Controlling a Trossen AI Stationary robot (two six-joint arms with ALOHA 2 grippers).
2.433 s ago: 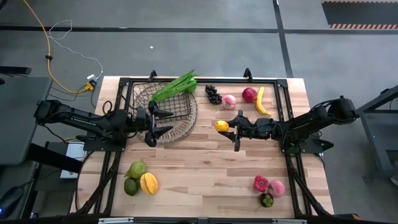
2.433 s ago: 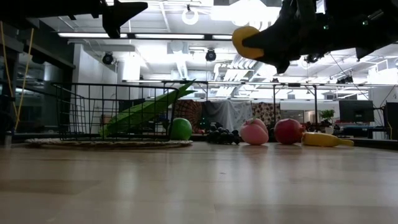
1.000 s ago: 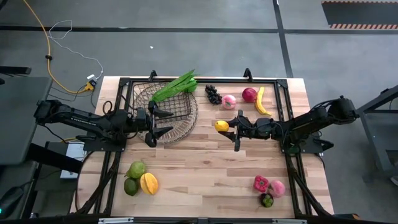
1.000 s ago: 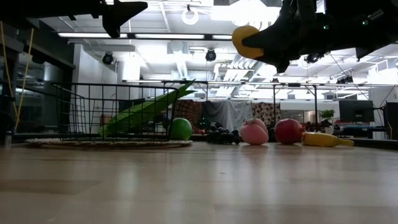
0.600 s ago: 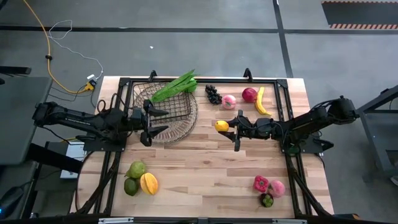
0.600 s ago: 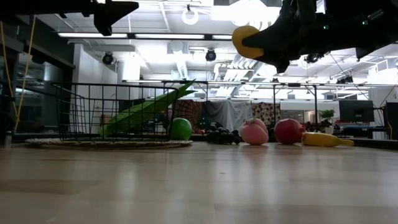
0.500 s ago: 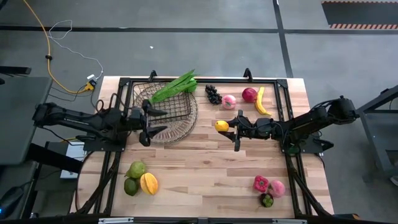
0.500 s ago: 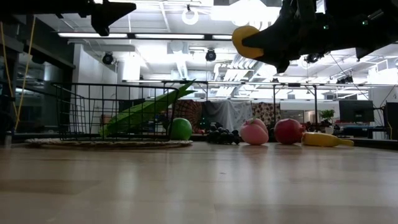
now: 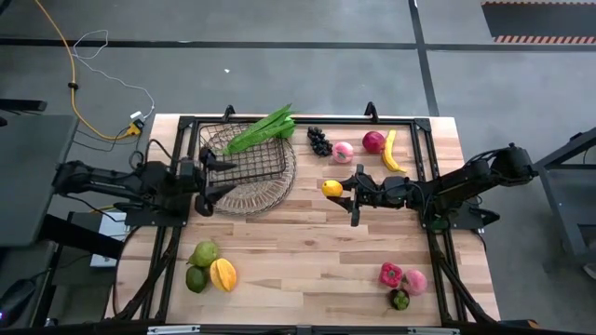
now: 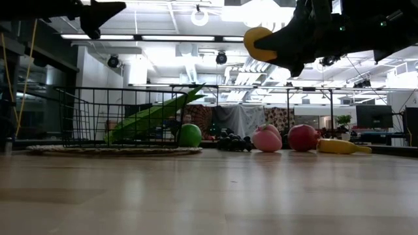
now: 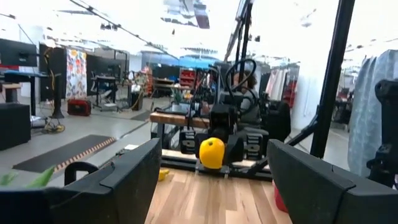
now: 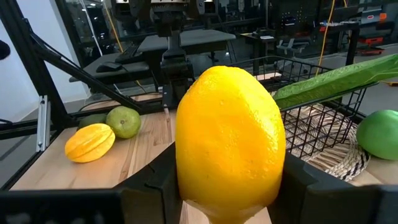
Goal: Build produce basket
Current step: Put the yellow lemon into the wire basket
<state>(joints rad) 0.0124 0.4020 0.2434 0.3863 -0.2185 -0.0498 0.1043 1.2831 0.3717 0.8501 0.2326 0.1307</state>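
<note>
So far, only part of the job looks done. The basket [image 9: 244, 165] stands at the far left part of the table, and it holds the long green leafy stalk [image 9: 262, 129], which sticks out over its far rim. A green round fruit [image 10: 189, 135] shows at the basket's right edge in the low view; I cannot tell if it lies inside or just beside.

The right gripper [image 9: 346, 194] hangs above the table, to the right of the basket and apart from it, with its fingers closed around a yellow lemon [image 9: 331, 189]. This piece seems to be the next one to go in. The left gripper [image 9: 207, 185] is at the basket's left rim, its fingers spread apart and holding nothing.

Much produce is left outside, I judge. Beyond the lemon, to the right of the basket, lie dark grapes [image 9: 319, 140], a pink fruit [image 9: 344, 151], a red fruit [image 9: 372, 141] and a banana [image 9: 391, 152]. In front of the basket, near the table's front edge, lie two green fruits [image 9: 200, 264] and a yellow starfruit [image 9: 223, 274]. Far to the right of those lie a red piece [image 9: 390, 274], a pink piece [image 9: 415, 281] and a dark one [image 9: 399, 300].

Between the lemon and the basket the board is free, but the left gripper at the rim could get in the way.
</note>
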